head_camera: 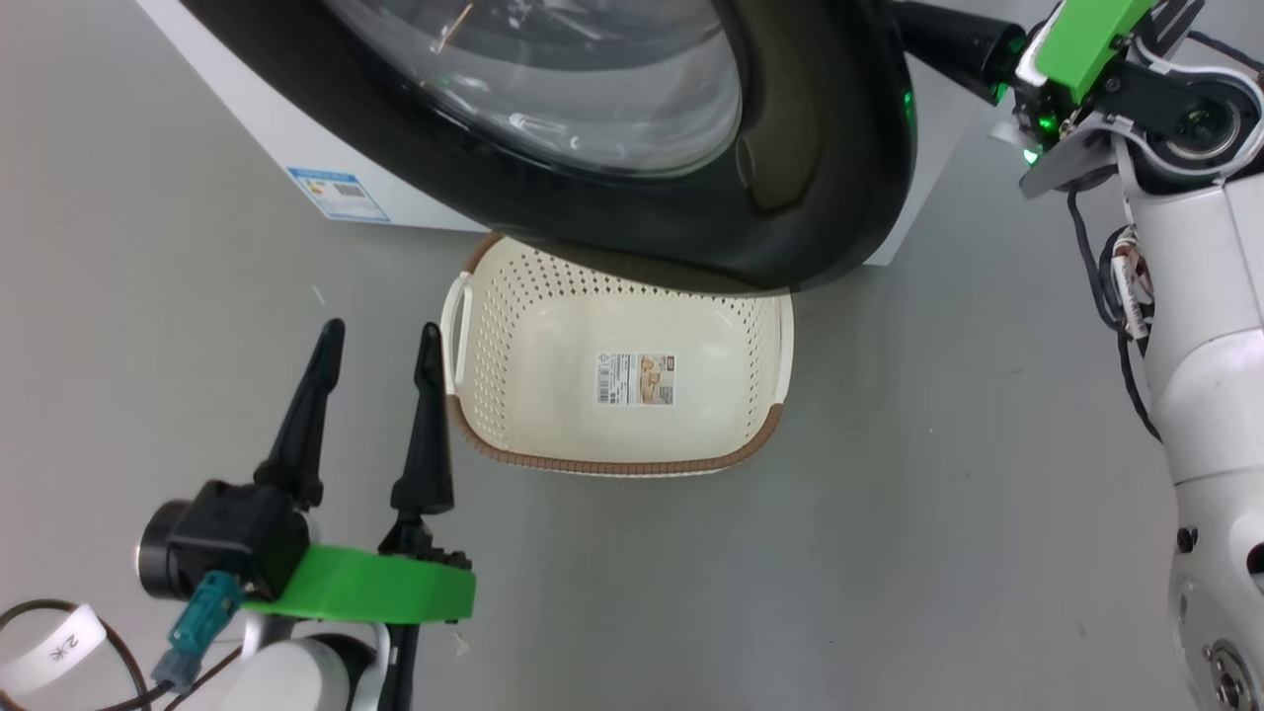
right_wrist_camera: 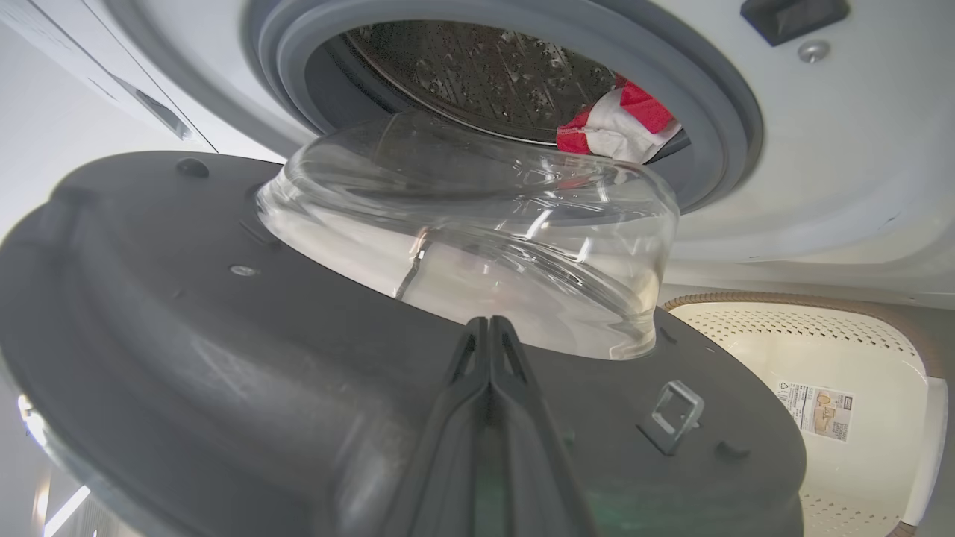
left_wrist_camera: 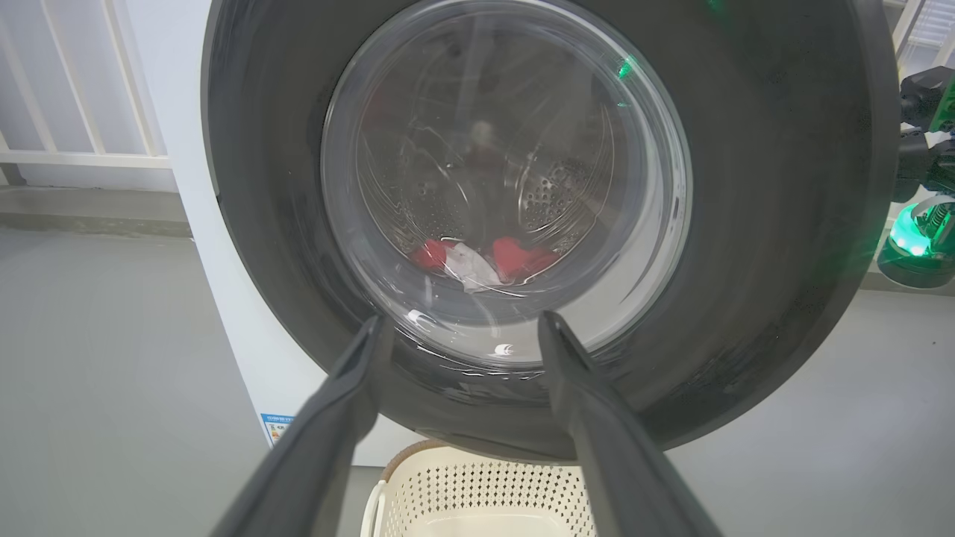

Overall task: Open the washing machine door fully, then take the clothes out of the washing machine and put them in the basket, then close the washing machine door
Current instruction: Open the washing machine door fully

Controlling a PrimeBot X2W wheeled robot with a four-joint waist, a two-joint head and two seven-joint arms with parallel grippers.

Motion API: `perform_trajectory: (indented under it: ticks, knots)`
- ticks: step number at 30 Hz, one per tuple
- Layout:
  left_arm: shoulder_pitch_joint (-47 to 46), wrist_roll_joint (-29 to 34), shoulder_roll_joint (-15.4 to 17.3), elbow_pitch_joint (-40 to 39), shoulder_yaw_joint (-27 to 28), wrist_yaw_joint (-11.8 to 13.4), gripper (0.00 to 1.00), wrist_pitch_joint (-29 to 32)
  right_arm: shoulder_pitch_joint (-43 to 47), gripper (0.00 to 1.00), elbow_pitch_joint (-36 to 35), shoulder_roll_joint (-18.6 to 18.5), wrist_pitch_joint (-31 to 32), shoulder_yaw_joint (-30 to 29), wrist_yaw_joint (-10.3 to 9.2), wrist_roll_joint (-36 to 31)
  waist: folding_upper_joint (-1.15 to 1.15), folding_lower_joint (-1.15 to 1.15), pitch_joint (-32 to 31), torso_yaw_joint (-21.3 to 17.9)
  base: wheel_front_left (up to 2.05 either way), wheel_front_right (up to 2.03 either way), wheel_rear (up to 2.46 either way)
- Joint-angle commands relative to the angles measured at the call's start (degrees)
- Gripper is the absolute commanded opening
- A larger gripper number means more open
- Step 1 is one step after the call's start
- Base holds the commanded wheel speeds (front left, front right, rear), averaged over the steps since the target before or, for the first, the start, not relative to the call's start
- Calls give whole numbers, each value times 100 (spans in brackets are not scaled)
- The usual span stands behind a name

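The washing machine door (head_camera: 820,148) stands partly open, its black rim hanging over the far end of the basket (head_camera: 612,459). The basket is empty apart from its label. My right gripper (right_wrist_camera: 489,328) is shut with nothing in it, behind the door, tips close to the door's inner face (right_wrist_camera: 186,358) at the base of the glass bowl (right_wrist_camera: 477,246). Red and white clothes (right_wrist_camera: 615,119) lie in the drum of the washing machine (right_wrist_camera: 821,149); the clothes (left_wrist_camera: 477,261) also show through the glass. My left gripper (head_camera: 378,341) is open and empty, just left of the basket.
The grey floor (head_camera: 938,513) spreads around the basket. My right arm's white forearm (head_camera: 1215,346) rises at the right edge. A blue label (head_camera: 339,194) marks the machine's lower front. A white railing (left_wrist_camera: 74,112) stands left of the machine.
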Motion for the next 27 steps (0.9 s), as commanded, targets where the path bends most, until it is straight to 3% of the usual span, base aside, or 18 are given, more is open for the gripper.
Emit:
perform_trajectory:
  ticks: [1, 14, 27]
  knots:
    - [86, -38, 199, -179, 243, 67, 100, 7, 70, 0, -244, 175, 50, 85, 44, 47, 0, 0, -105, -20, 0, 0, 0]
    - [455, -94, 334, -369, 312, 213, 100, 120, 848, 0, -634, 175, 275, 401, 44, 286, 0, 0, -642, 31, 0, 0, 0]
    - [808, -123, 463, -739, 374, 411, 100, 311, 1572, 0, -1177, 175, 237, 1055, 44, 962, 0, 0, -883, 220, 0, 0, 0]
